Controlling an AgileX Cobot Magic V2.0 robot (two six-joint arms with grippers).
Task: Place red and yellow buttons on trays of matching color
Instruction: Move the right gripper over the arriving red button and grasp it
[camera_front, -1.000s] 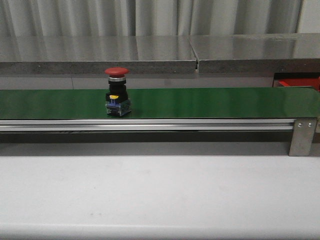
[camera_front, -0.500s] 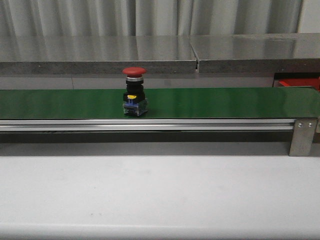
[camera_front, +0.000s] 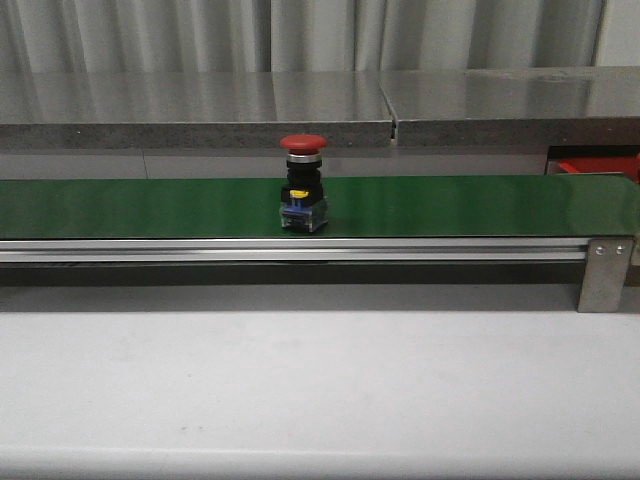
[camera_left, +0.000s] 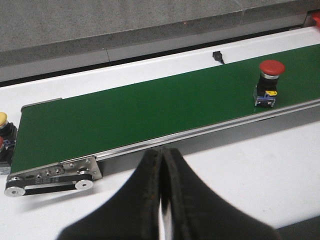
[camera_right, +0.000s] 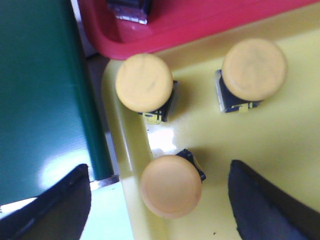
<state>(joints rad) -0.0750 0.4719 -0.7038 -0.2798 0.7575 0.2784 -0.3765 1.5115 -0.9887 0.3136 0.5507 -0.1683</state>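
A red button (camera_front: 302, 184) stands upright on the green conveyor belt (camera_front: 450, 205), near the middle in the front view. The left wrist view shows the same red button (camera_left: 269, 83) far along the belt, well away from my left gripper (camera_left: 161, 156), which is shut and empty above the white table. My right gripper (camera_right: 160, 190) is open over the yellow tray (camera_right: 265, 145). Three yellow buttons stand in that tray: one (camera_right: 171, 186) between the fingers without touching them, and two others (camera_right: 144, 83) (camera_right: 254, 69) beyond. The red tray (camera_right: 200, 20) borders the yellow one.
At the belt's start, a yellow button (camera_left: 2, 120) and a red one (camera_left: 1, 144) wait at the edge of the left wrist view. A metal-based part (camera_right: 129, 10) sits in the red tray. A grey shelf (camera_front: 200, 105) runs behind the belt.
The red button has travelled to the right along the belt. Nothing else in the front view has moved.
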